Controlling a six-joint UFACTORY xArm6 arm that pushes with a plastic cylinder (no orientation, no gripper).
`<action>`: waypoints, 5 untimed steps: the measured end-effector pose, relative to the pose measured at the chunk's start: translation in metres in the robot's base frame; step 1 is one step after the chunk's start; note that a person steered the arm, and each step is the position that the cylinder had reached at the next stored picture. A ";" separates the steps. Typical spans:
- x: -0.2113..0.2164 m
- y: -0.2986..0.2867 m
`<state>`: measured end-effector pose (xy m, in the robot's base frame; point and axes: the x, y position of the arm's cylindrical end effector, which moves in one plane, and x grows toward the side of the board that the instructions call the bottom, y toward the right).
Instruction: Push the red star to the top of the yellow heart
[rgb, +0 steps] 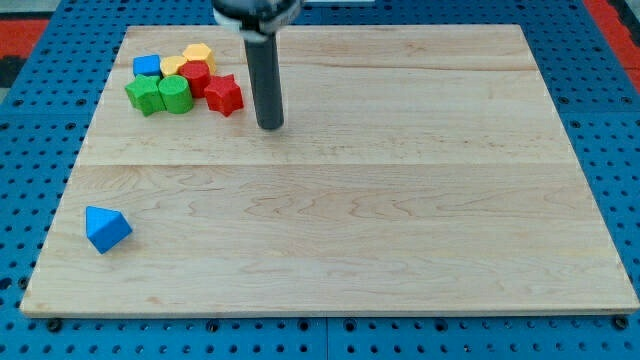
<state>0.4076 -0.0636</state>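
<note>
The red star (225, 95) lies at the right end of a cluster of blocks near the board's top left corner. Two yellow blocks sit in that cluster: one (199, 53) at its top, another (173, 66) just left of it; I cannot tell which is the heart. My tip (270, 126) rests on the board just right of the red star and slightly below it, with a small gap between them.
The cluster also holds a red block (195, 77), a green star (145, 95), a green block (174, 94) and a blue block (147, 66). A blue triangular block (106, 228) lies alone near the board's left edge. The wooden board (400, 200) lies on a blue pegboard.
</note>
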 end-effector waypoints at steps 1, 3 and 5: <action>-0.006 -0.043; -0.091 -0.016; -0.061 0.028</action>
<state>0.3463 -0.0353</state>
